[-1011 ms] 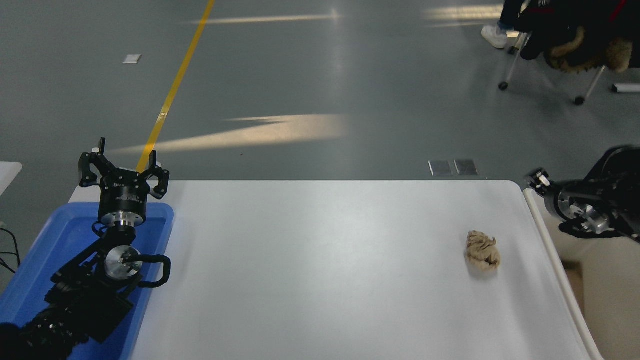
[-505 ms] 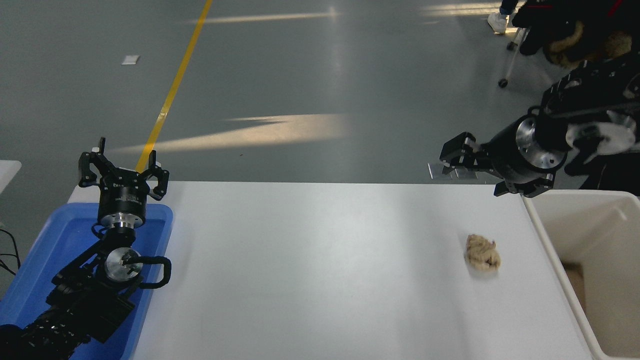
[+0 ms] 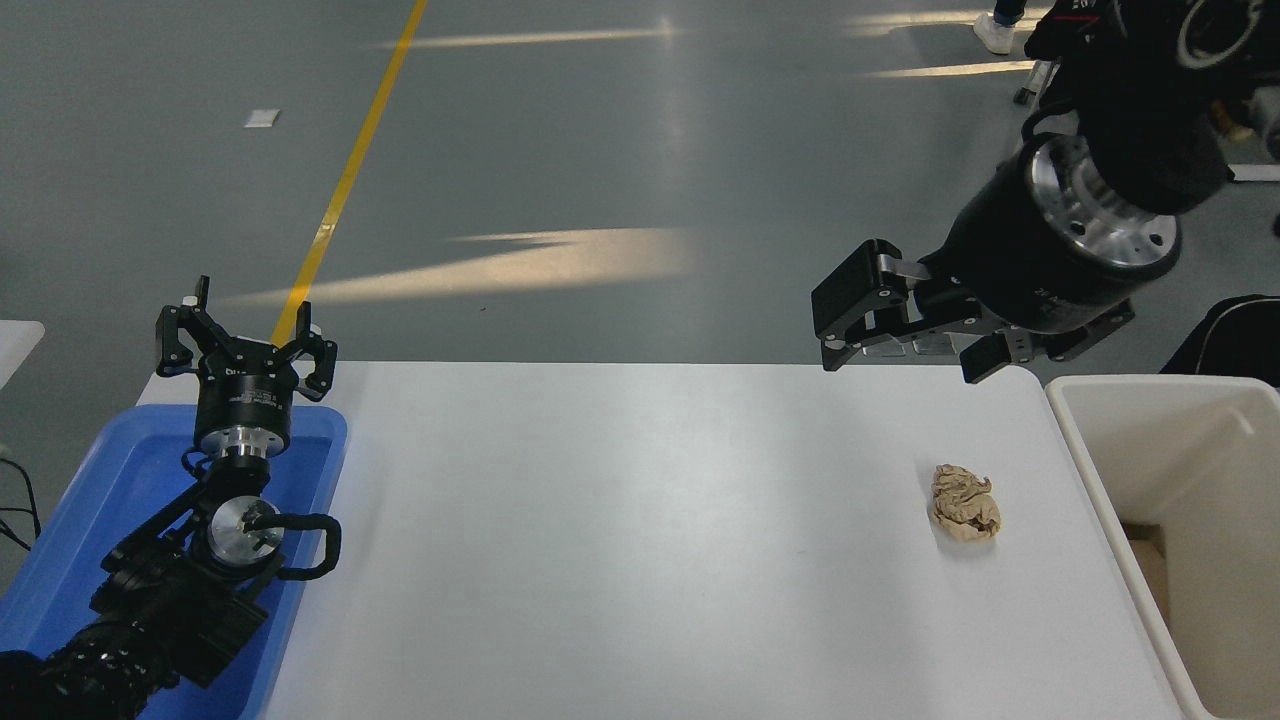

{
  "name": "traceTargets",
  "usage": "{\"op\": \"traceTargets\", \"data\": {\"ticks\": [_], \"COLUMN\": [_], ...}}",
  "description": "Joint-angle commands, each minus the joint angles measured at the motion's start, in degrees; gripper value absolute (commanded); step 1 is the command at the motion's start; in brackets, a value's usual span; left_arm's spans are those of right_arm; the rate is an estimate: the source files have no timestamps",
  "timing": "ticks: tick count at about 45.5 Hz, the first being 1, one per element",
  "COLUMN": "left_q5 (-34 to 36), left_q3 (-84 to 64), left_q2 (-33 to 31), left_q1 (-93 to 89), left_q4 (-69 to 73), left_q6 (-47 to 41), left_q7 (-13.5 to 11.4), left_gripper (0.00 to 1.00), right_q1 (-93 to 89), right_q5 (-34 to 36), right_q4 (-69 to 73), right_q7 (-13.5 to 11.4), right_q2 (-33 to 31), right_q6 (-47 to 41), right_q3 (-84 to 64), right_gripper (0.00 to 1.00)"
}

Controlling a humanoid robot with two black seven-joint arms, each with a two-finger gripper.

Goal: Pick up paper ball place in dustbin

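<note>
My right claw is hanging at the upper right of the frame, released and gripping nothing, well apart from the paper ball. The ball is lying on the white table at right of centre, near the dustbin at the lower-right edge. My left claw is sitting parked at the lower left over the blue tray, fingers spread as far as I can tell.

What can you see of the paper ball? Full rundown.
The paper ball is a small crumpled wad of tan-brown paper, wrinkled and lumpy. It lies loose on the white table near its right side, close to the cream dustbin but apart from it. Nothing but the table touches it.
</note>
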State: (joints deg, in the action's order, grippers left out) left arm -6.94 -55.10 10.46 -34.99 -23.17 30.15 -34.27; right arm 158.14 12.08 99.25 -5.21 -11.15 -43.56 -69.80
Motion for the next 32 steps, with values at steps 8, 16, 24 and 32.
{"op": "traceTargets", "data": {"ticks": [8, 16, 24, 32], "left_q5": [0.00, 0.00, 0.00, 0.00], "left_q3": [-0.01, -0.01, 0.08, -0.01], "left_q2": [0.00, 0.00, 0.00, 0.00], "left_q1": [0.01, 0.01, 0.01, 0.01], "left_q4": [-0.03, 0.05, -0.03, -0.03], "left_q6": [0.00, 0.00, 0.00, 0.00], "left_q7": [-0.01, -0.01, -0.01, -0.01], "left_gripper": [0.99, 0.99, 0.99, 0.99], "right_q1": [-24.26, -42.11, -57.23, -68.57], "right_q5": [-7.43, -7.08, -7.25, -7.60], "right_q4": [-10.91, -17.77, -25.68, -35.26], "right_q7": [-0.50, -0.59, -0.59, -0.59], "right_q2": [-0.01, 0.25, 0.34, 0.43], "right_q6": [8.82, 23.60, 30.72, 33.10], "right_q3": [-3.58, -3.59, -1.31, 0.54], "right_gripper": [1.00, 1.00, 1.00, 1.00]}}
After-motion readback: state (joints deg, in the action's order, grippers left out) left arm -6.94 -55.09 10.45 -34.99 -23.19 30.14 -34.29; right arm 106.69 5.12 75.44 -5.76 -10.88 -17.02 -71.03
